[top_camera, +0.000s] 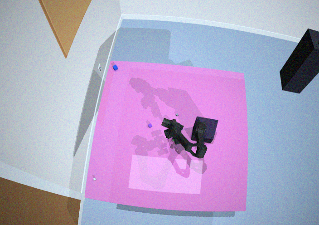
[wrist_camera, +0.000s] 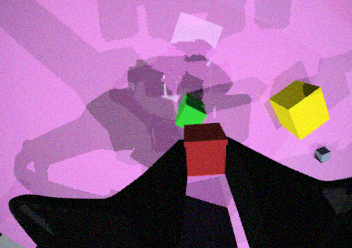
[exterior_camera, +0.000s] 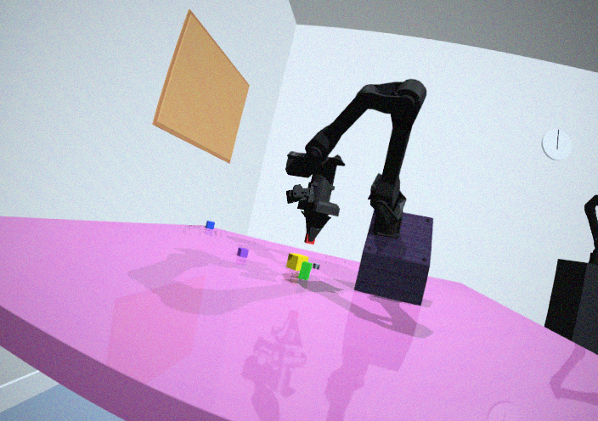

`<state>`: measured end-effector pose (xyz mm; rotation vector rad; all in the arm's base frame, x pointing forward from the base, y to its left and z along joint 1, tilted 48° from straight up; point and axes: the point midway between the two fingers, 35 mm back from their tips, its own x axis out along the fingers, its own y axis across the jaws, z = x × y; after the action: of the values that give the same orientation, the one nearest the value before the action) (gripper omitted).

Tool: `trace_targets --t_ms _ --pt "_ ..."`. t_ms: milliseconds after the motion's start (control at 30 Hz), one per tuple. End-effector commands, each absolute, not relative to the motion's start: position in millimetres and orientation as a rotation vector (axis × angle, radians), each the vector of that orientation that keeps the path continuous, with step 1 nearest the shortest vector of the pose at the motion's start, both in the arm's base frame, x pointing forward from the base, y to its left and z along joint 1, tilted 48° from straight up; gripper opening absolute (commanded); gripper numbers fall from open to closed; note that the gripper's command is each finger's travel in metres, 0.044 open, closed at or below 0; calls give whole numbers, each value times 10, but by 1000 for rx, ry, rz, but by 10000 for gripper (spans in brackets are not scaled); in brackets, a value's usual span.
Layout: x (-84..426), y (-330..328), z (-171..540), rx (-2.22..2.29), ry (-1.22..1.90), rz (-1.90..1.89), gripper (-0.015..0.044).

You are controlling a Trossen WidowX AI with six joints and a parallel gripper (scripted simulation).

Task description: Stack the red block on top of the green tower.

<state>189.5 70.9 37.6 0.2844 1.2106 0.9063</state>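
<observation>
A: Pink table (exterior_camera: 144, 310) filled the lower frame, white walls behind. Gripper?

B: Gripper (wrist_camera: 207, 163) was clamped on the red block (wrist_camera: 206, 150), centre of the wrist view, raised off the table. Fingers were just black shapes, lower part cut off.

A: Green tower?

B: Green tower (wrist_camera: 191, 111) sat just above the block in that frame, base hidden. From the top view the arm (top_camera: 185, 140) covered nearly all of it. Yellow cube (wrist_camera: 302, 108) stood right of it in the wrist view.
</observation>
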Motion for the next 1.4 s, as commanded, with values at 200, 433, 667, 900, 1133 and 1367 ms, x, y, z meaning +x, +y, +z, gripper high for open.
trace_targets --t_ms 200,433,667,900,1133,1367 --pt "1870 880 240 297 1212 914 0" --pt "1876 1025 106 297 1213 914 0" --pt "1872 1084 60 299 1212 915 0" --pt "1872 1085 59 299 1212 915 0" --pt "1872 1088 56 299 1212 915 0" --pt "1872 1089 55 299 1212 915 0"
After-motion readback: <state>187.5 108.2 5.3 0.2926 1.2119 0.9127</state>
